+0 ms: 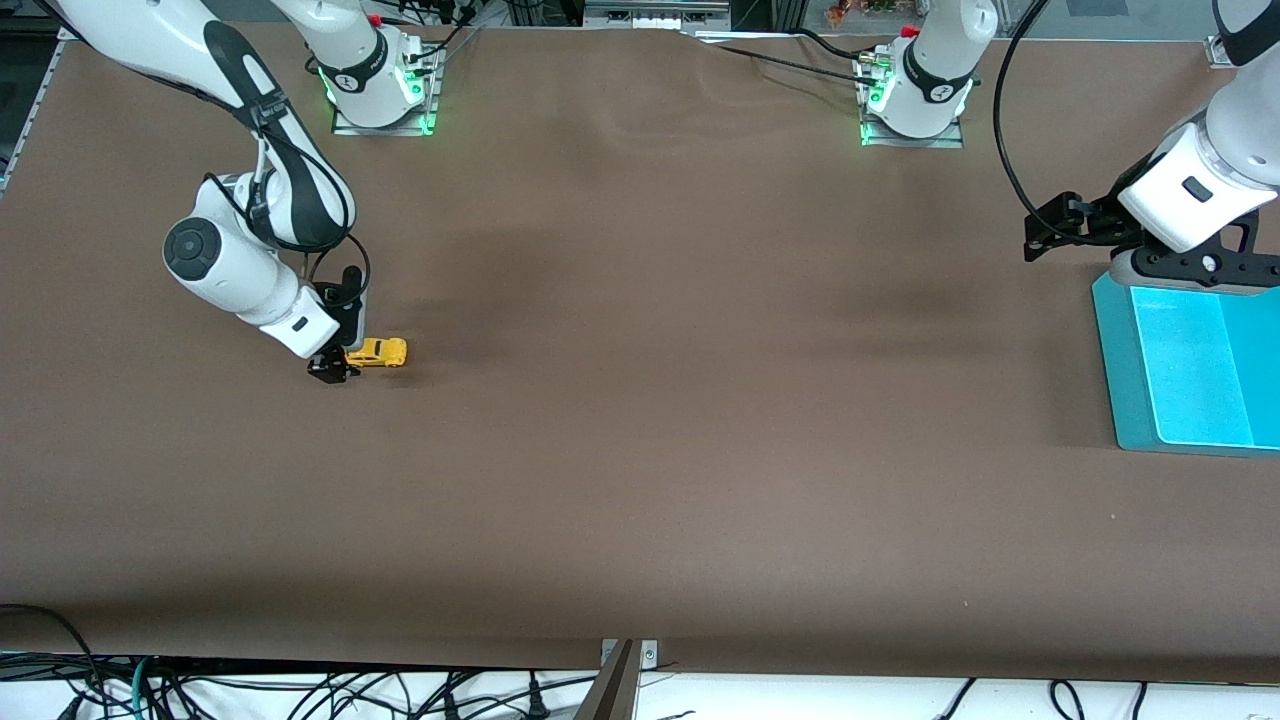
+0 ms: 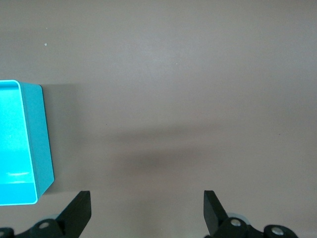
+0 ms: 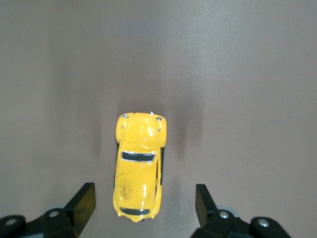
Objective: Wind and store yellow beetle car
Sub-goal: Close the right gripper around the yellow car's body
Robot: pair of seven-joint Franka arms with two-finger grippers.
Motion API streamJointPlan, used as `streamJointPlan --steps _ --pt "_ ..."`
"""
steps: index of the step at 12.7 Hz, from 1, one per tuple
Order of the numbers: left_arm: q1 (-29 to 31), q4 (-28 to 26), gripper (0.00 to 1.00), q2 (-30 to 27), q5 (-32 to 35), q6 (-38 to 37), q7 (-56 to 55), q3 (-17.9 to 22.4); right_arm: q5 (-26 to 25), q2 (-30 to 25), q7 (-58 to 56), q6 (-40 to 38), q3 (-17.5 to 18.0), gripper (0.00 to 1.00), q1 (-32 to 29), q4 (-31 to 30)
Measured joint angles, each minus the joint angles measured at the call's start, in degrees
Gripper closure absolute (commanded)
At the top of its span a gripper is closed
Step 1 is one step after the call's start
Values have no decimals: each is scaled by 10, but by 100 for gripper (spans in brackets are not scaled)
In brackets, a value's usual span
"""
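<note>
We see the yellow beetle car (image 1: 377, 352) resting on its wheels on the brown table (image 1: 640, 420), in the left-centre part of the front view, toward the right arm's end of the table. The right gripper (image 1: 334, 368) sits low at one end of the car. In the right wrist view the car (image 3: 138, 168) lies lengthwise between the two fingers (image 3: 81, 203); we see the jaws spread wider than the car's body, with a clear gap on each side, so nothing is held.

The left gripper (image 1: 1045, 232) hangs at the right edge of the front view, just above the turquoise bin (image 1: 1125, 400) in the frame. In the left wrist view its jaws stand wide apart, empty, over bare table beside the bin (image 2: 42, 144). The left arm waits.
</note>
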Motion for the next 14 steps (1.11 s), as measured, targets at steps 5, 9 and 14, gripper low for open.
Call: streamJointPlan --steps 5,9,14 --pt "0 0 0 0 0 0 0 0 0 24 -1 28 1 72 1 0" --pt "2 0 0 0 0 0 4 0 0 20 -1 27 1 99 1 0" --pt "4 0 0 0 0 0 6 1 0 20 13 14 3 99 1 4"
